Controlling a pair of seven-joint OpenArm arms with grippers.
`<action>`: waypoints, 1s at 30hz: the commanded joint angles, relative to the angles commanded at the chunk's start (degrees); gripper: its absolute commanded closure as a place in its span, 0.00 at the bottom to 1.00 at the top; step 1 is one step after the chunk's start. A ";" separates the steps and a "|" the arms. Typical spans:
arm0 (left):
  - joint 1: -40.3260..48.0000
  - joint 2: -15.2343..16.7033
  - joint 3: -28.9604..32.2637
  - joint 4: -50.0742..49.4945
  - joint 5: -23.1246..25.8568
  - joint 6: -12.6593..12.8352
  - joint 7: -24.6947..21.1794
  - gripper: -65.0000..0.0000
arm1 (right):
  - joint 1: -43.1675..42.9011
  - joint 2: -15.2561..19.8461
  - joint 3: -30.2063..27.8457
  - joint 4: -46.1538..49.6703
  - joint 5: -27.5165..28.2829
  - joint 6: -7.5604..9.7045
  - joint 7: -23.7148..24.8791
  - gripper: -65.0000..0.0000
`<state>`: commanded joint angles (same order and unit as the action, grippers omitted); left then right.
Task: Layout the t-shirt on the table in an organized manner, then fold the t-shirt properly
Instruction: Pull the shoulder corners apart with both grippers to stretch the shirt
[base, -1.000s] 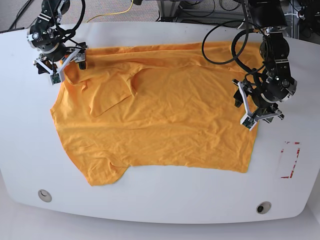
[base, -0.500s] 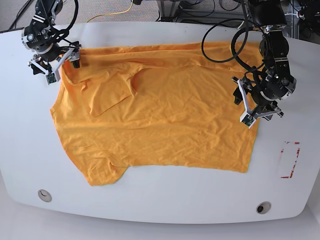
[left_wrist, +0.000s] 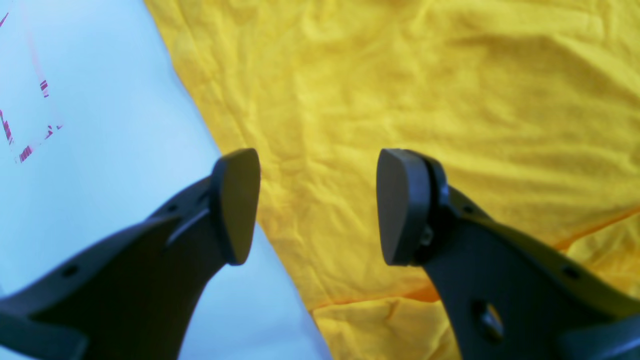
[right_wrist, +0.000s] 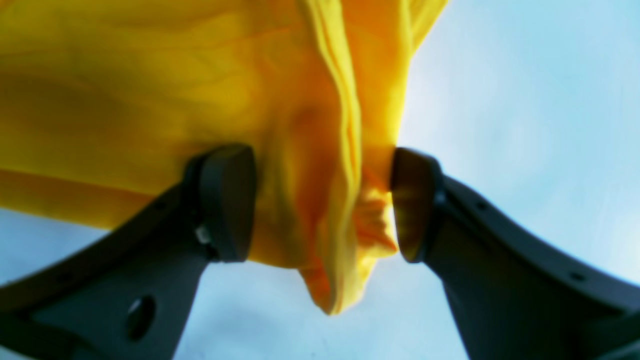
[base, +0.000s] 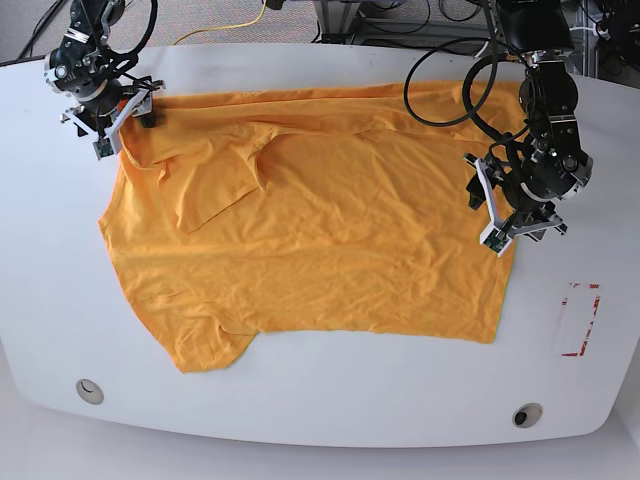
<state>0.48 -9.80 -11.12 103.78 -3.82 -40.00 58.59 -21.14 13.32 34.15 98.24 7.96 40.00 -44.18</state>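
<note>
The bright orange-yellow cotton t-shirt lies across the middle and upper part of the base view, spread wide on the glossy white tabletop with its curved edges. Its lower edge runs from the lower left, where a rounded piece of cloth juts down, to the lower right. Along the top runs a long folded band, and at the upper left a loose flap lies over the body with its pointed end downward.

The black right gripper is at the upper left of the frame, at the t-shirt's corner. Its fingers are spread, and in the right wrist view a raised, bunched ridge of orange cloth stands between them, the finger at that view's right touching or nearly touching the fabric.

The black left gripper is at the right of the frame, over the t-shirt's side edge. Its fingers are spread too, with flat, lightly wrinkled cloth and the side edge showing beneath them in the left wrist view.

A red-marked rectangle sits at the right of the tabletop, and round metallic grommets show at the lower left and lower right.
</note>
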 joint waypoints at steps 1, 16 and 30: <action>0.00 0.00 0.00 0.00 0.00 0.00 0.00 0.47 | 0.00 0.00 0.00 0.00 0.00 0.00 0.00 0.49; 2.37 -0.35 -0.35 0.44 0.00 0.00 1.49 0.47 | -0.09 0.18 0.00 0.00 0.00 0.00 -0.09 0.64; 9.32 2.02 -10.46 5.54 -0.18 0.00 8.09 0.47 | 0.09 -0.09 -0.09 -0.09 -0.09 0.00 -0.09 0.64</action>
<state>9.80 -7.78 -21.58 109.32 -4.00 -40.00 66.68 -21.05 13.23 34.07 98.15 7.87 40.00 -44.26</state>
